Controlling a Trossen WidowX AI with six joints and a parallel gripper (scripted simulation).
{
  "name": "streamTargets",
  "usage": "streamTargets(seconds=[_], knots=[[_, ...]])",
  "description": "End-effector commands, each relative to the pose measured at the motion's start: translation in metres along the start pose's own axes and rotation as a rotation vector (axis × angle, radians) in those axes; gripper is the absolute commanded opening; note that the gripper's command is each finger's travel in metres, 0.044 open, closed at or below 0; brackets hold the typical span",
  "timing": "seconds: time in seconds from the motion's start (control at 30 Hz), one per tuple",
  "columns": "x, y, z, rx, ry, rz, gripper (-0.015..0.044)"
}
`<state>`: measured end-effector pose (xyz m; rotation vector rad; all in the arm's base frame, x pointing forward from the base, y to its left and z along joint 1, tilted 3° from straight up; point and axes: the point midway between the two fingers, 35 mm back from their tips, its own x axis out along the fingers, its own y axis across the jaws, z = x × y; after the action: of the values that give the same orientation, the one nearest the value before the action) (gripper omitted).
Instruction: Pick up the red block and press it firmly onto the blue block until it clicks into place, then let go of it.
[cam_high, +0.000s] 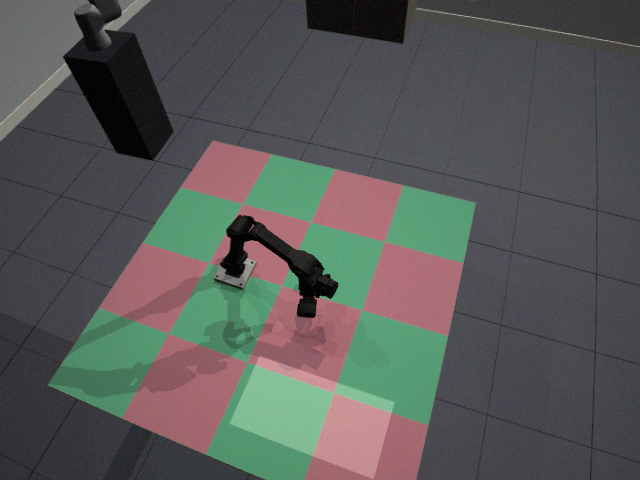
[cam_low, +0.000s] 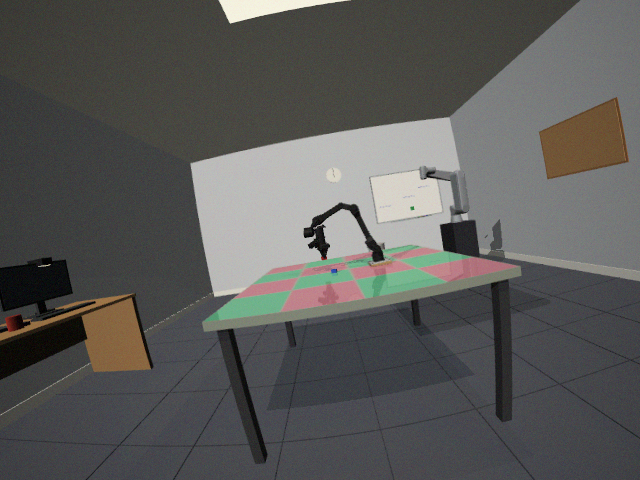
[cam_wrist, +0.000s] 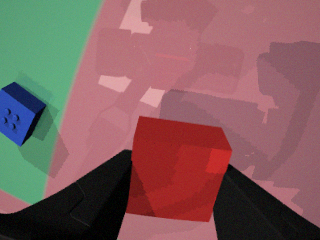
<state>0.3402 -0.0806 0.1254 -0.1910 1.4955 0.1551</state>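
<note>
The gripper (cam_high: 307, 316) (cam_low: 323, 256) (cam_wrist: 174, 167) is clamped on the red block (cam_low: 323, 258) (cam_wrist: 175, 170), one finger against each side, and holds it well above the table (cam_high: 413, 289) (cam_low: 361, 305) (cam_wrist: 150, 65). The blue block (cam_low: 333, 271) (cam_wrist: 19, 114) lies on the table, off to the gripper's side, apart from it and lower; the wrist view has it at the left edge. So the pick looks done; carrying the red block across, lining it up, pressing until it clicks and letting go are all left. The red block sits nearly square to the fingers, with no clearly longer axis to be made out. The blue block's studs face up, ready to take it, but its sides are turned askew to the red one's, so the gripper will probably need some twist before pressing.
</note>
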Motion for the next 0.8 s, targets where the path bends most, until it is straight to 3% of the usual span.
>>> streamTargets(seconds=[0.0, 0.27, 0.77], knots=[[-0.021, 0.001, -0.002, 0.004, -0.003, -0.006, 0.0000], [-0.041, 0.005, -0.006, 0.008, -0.003, -0.005, 0.0000], [-0.007, 0.067, -0.009, 0.283, -0.003, 0.000, 0.0000]])
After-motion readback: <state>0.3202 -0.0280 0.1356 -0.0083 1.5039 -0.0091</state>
